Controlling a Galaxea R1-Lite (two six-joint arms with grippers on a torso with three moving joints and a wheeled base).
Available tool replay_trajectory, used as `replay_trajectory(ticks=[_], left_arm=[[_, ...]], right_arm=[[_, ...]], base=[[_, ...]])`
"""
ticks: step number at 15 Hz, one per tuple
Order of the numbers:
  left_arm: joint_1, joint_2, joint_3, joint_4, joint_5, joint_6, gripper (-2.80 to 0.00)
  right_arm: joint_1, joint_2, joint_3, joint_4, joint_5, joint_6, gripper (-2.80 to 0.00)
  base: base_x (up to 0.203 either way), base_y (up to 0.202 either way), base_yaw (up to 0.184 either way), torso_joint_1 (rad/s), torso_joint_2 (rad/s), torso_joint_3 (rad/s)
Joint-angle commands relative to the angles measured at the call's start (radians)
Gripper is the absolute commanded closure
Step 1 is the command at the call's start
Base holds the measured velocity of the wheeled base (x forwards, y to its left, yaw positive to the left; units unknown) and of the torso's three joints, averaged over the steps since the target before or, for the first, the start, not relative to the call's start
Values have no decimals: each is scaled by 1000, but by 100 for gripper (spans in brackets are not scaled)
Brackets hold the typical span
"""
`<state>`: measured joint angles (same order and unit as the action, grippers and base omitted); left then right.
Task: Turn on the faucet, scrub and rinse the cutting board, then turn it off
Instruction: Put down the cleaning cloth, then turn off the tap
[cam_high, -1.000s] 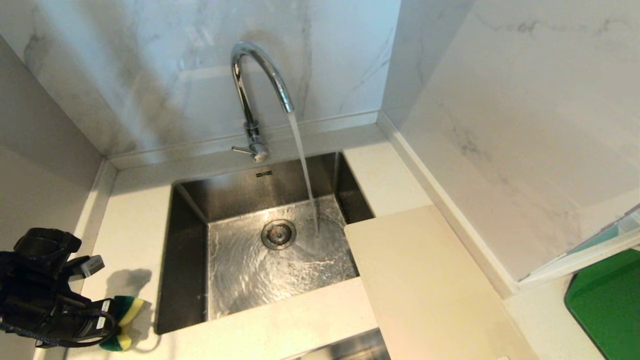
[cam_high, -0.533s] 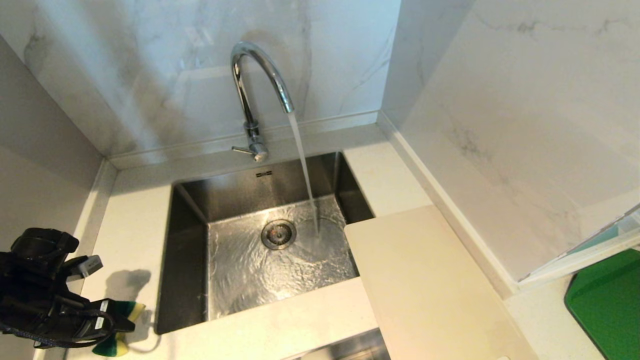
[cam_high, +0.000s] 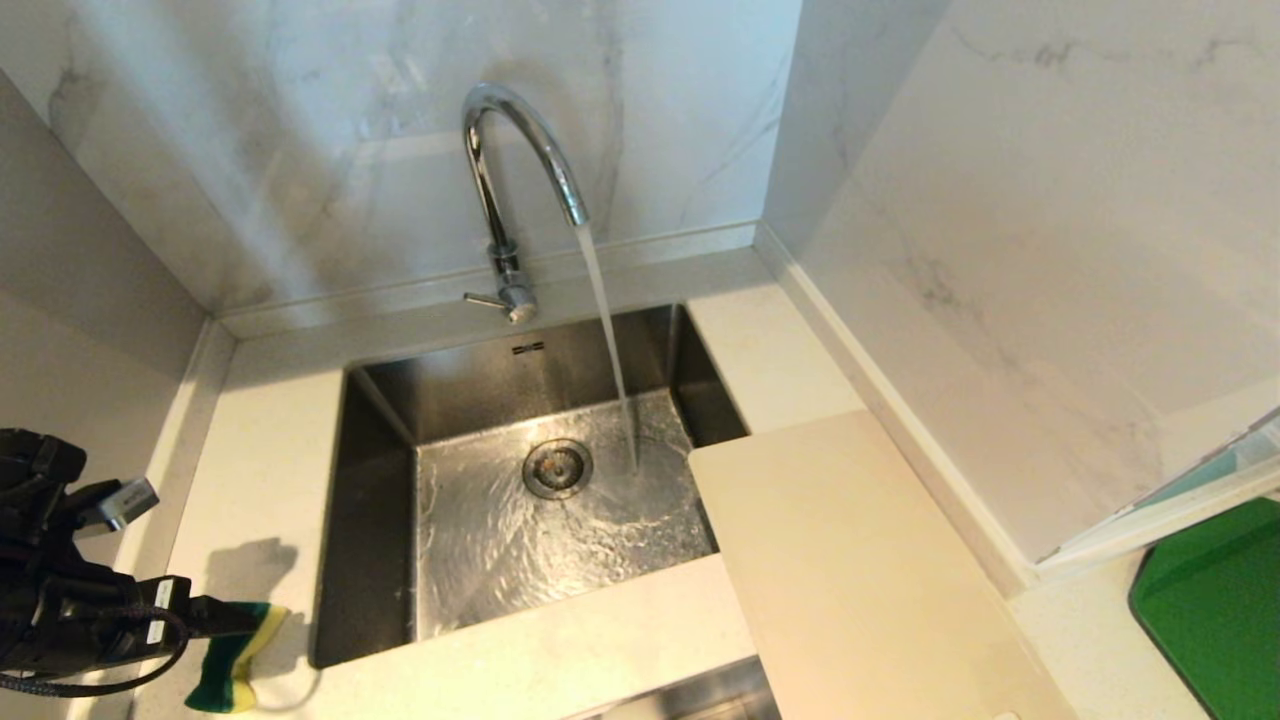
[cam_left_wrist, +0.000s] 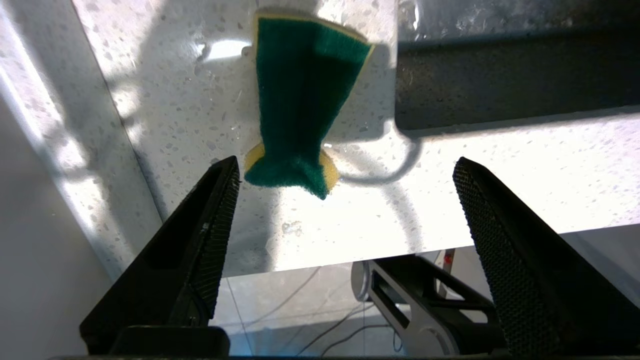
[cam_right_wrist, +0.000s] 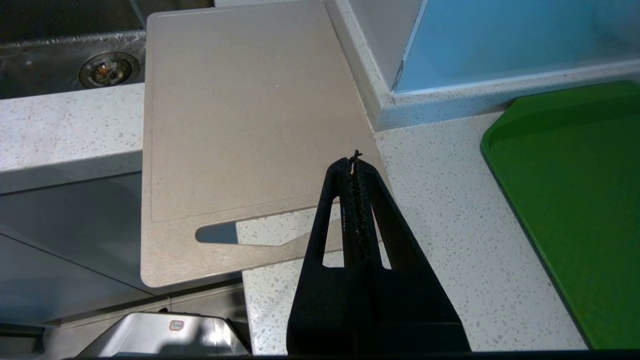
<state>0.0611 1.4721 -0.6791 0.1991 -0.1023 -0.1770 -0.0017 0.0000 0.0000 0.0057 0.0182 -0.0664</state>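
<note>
The chrome faucet (cam_high: 520, 170) stands behind the sink, and water runs from its spout into the basin. The cream cutting board (cam_high: 860, 560) lies flat on the counter right of the sink, one corner over the basin; its slot handle (cam_right_wrist: 220, 233) shows in the right wrist view. A green and yellow sponge (cam_left_wrist: 300, 110) lies on the counter left of the sink. My left gripper (cam_left_wrist: 347, 165) is open just above it, with nothing between its fingers. My right gripper (cam_right_wrist: 355, 157) is shut and empty over the board's handle end.
The steel sink (cam_high: 380, 420) has a round drain (cam_high: 557, 467) in a wet floor. A dark green board (cam_high: 1215, 600) lies on the counter at far right. Marble walls close in behind and on both sides. The counter's front edge is below and in front of the left gripper.
My left gripper has opened, let go of the sponge and risen. The sponge now lies on the counter. The water keeps running.
</note>
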Motion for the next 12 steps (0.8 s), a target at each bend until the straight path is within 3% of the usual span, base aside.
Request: replay_trajectory(ticks=[1,3,4,7,12], left_arm=[[2,-35,1,2,-2,-2,-280],[-1,-38,-6,0,-4,0,-280],[-3,-47,-11,0,-4,3,0],[-36,-58,-59,14,-2,3,0],[-189,-52,-279,198,5,-47,0]], right_arm=[[0,0,2,0,0,0,0],[0,0,2,0,0,0,0],[2,0,2,0,0,-1,0],[0,0,2,0,0,-1,0],[0,0,2,0,2,-4,0]], base=[[0,0,0,0,0,0],[0,0,0,0,0,0],[0,0,0,0,0,0],[0,0,0,0,0,0],[0,0,0,0,0,0]])
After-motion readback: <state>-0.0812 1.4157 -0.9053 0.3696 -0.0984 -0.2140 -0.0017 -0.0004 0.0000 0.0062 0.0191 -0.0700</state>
